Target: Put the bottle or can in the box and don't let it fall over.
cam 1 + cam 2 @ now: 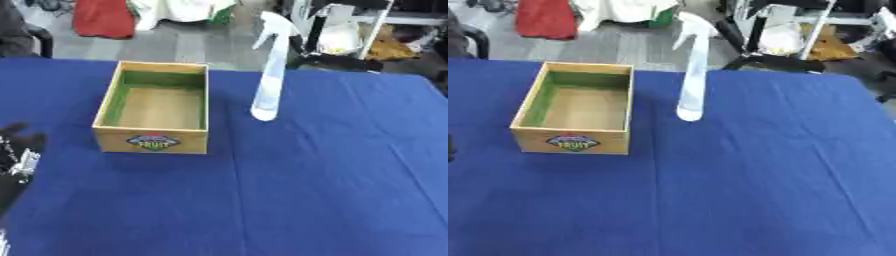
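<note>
- At the left edge of the left eye view, about mid-height and below, the left hand shows as a dark shape with silver parts held above the blue tablecloth; its fingers point up and look relaxed and spread, holding nothing.
- In the upper left of centre stands the wooden box, open at the top, with a green inner lining on its walls, a bare brownish floor and a coloured label on its near wall. Nothing lies inside it.
- Just right of the box, apart from it, the spray bottle stands upright on the cloth, pale and slender, its trigger head at the top reaching past the table's far edge in the picture.
- On the table, right of the bottle, there is only blue cloth.
- The right hand shows in neither view, so I cannot tell the state of its fingers.
</note>
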`<action>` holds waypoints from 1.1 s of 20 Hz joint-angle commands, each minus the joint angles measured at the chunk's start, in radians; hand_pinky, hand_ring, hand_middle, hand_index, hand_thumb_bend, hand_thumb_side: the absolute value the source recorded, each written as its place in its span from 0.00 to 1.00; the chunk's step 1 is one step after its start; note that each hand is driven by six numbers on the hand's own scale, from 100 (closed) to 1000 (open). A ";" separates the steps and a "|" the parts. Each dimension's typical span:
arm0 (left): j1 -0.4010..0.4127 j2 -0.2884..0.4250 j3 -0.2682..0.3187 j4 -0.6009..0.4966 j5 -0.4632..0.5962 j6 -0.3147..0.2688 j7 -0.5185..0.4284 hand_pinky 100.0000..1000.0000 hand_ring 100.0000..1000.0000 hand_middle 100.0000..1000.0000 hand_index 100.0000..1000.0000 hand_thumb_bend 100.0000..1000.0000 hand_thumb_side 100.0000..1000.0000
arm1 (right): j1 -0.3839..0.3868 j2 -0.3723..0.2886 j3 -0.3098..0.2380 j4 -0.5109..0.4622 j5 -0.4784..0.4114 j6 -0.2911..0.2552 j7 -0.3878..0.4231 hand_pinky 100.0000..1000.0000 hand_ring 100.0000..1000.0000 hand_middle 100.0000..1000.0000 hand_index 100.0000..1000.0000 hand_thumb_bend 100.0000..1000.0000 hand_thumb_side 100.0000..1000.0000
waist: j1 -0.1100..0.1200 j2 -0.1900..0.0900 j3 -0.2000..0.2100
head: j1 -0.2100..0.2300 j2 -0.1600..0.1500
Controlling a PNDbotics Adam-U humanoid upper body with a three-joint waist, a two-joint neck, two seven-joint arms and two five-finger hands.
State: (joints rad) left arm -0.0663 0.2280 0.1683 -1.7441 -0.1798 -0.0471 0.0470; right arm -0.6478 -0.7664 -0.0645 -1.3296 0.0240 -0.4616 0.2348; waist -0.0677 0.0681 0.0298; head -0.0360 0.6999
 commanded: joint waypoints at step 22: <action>-0.079 0.028 -0.060 -0.018 0.015 -0.012 -0.065 0.57 0.56 0.49 0.81 0.46 0.64 | -0.221 0.128 0.011 0.312 0.310 -0.054 -0.026 0.78 1.00 1.00 1.00 0.00 0.52 | -0.012 0.032 0.175 | -0.198 -0.076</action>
State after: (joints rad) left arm -0.1336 0.2338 0.1098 -1.7443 -0.1706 -0.0576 -0.0131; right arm -0.8460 -0.6180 -0.0485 -1.0140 0.3245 -0.5123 0.2091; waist -0.0840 0.1098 0.2061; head -0.2278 0.6391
